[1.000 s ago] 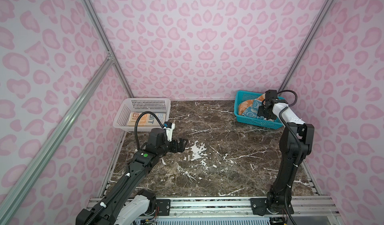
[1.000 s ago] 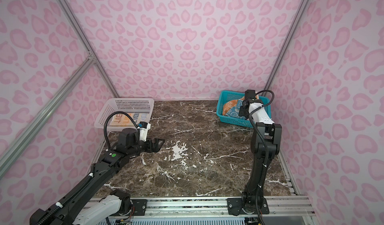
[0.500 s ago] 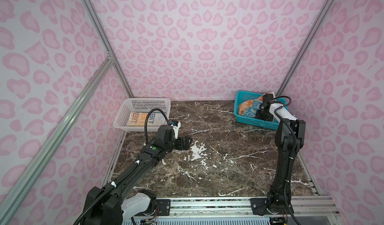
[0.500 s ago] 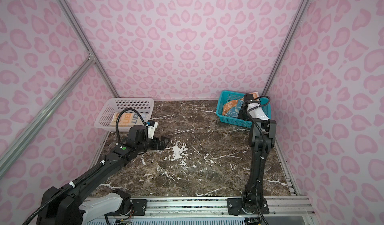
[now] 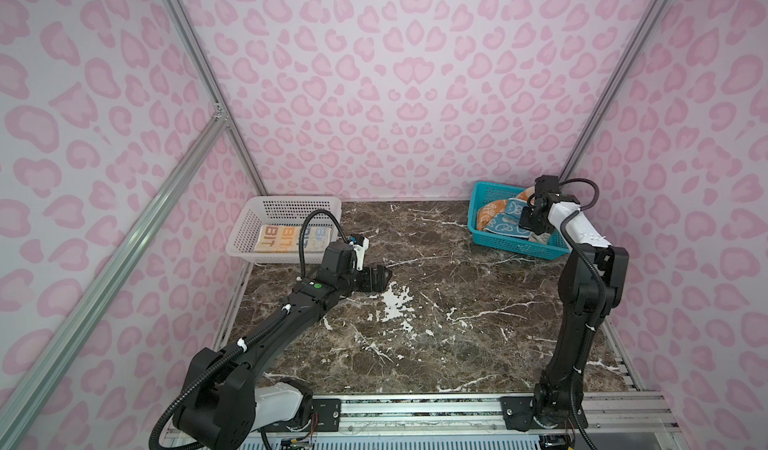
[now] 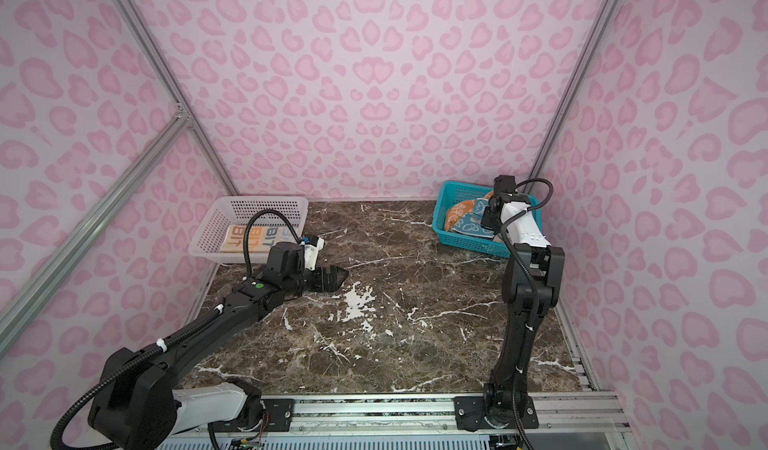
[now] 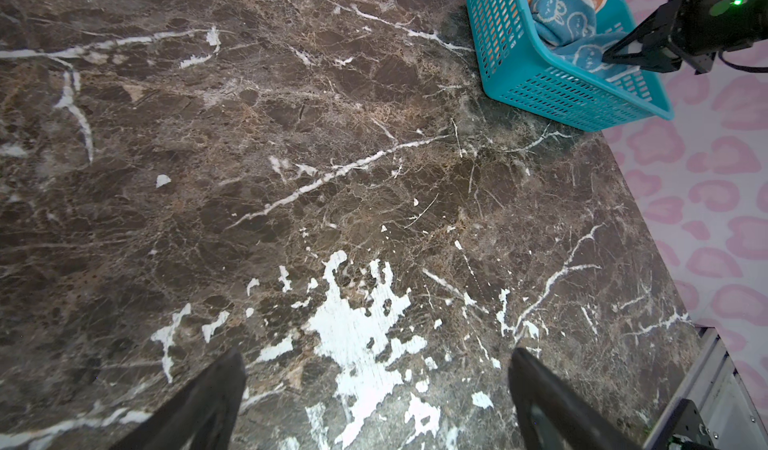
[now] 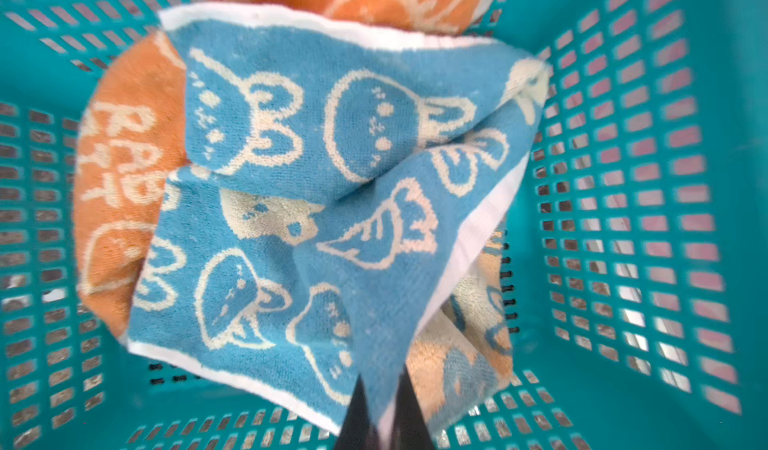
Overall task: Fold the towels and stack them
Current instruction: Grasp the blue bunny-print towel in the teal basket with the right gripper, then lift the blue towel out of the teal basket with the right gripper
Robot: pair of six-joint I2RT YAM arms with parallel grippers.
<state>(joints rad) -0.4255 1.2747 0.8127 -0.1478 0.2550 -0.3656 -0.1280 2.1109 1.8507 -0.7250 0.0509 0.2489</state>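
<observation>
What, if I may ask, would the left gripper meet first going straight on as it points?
Probably the bare marble tabletop just ahead of the left gripper, though its tilt is hard to judge.

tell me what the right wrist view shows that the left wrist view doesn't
Only right wrist: the white hem of the blue towel caught in the shut right gripper, plus lettering on the orange towel. Only left wrist: the left gripper, open above the marble table. Both: the teal basket holding both towels, with the right gripper reaching into it.
</observation>
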